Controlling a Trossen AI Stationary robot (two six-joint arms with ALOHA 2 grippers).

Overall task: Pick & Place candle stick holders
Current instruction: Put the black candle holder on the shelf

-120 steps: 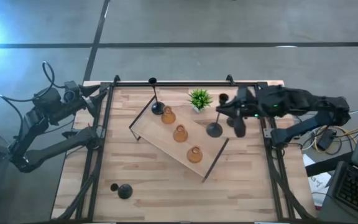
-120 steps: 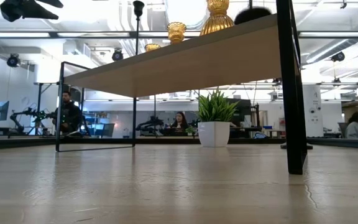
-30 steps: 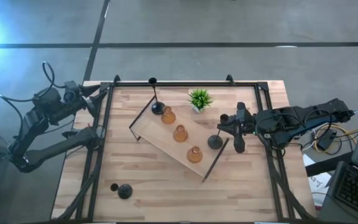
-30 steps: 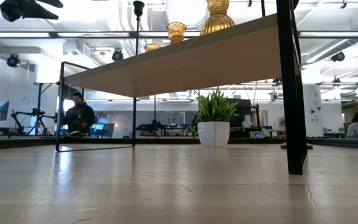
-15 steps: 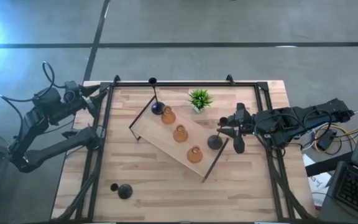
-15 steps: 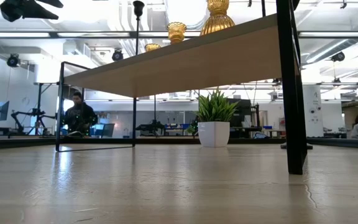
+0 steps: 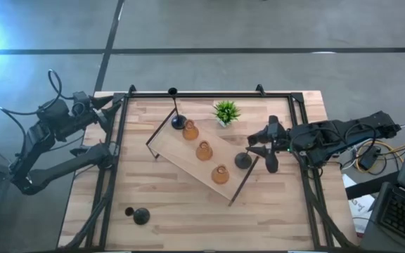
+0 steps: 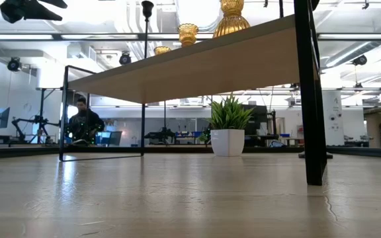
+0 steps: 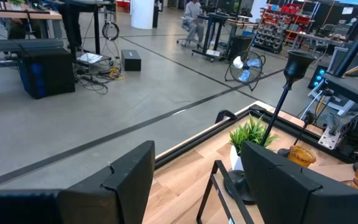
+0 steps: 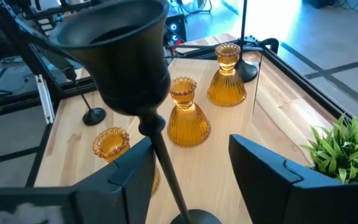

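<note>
Candle stick holder released at the tray's end

Candle stick holder number two, a tall black one with round base, thin stem and small cup [image 7: 242, 160], stood at the end of the light wooden tray with dark handles [image 7: 177, 157] nearest the right arm when I checked the high view. Four seconds earlier I had it up beside the small green potted plant [image 7: 226, 111]; a second ago it was already down by the tray. In the last half second the right gripper [image 7: 260, 152] eased back a little. In the right wrist view its fingers [image 10: 272, 168] stood spread, with the stem [image 10: 166, 171] between them and no contact I could see, so I judged it let go.

On the tray sat three amber-orange translucent bell-shaped holders [image 7: 204, 151] in a row, and another tall black holder [image 7: 178, 122] at the far end from the right arm. One more black holder [image 7: 137, 215] stood well away from the tray, near the table's front edge.

My left gripper [image 9: 194, 177] waited off the table, fingers apart and empty.

That placement looked done; the black one near the front edge seemed the next target.
</note>
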